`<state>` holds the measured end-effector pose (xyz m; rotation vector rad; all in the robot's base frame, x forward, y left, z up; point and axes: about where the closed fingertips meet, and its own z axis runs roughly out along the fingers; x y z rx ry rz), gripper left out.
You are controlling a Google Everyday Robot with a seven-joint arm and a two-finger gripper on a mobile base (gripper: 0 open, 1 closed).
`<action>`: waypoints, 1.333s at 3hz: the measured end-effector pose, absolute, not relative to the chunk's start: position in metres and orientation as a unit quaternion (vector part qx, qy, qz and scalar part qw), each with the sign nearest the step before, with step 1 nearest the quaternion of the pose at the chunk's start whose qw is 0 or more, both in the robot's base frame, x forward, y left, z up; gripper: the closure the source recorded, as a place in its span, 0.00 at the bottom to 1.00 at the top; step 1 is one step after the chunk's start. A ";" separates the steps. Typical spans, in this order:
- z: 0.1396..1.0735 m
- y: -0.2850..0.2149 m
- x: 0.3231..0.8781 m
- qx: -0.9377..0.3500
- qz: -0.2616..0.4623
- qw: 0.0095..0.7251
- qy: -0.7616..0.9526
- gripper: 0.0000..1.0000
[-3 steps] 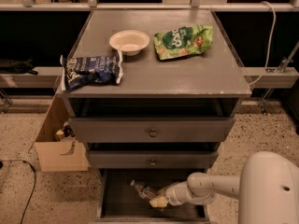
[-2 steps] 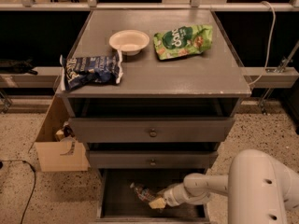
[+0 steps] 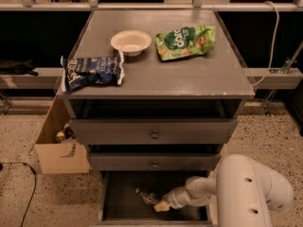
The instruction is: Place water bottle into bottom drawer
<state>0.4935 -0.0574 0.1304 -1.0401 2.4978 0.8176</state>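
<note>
Arm's bulky white link has shifted left. Gripper (image 3: 162, 205) sits low in the drawer (image 3: 124, 203), at the bottle (image 3: 147, 196) lying on its floor. Cannot tell if it grips. Risk: pulling out drags the bottle along or knocks the drawer wall.

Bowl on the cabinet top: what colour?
Off-white bowl, seen in the camera view; the tool is down in the bottom drawer near the water bottle.
</note>
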 end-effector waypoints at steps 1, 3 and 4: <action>0.130 -0.057 0.494 -0.363 0.286 0.157 0.873 0.97; 0.130 -0.057 0.493 -0.363 0.286 0.157 0.873 0.51; 0.130 -0.057 0.493 -0.363 0.286 0.157 0.873 0.27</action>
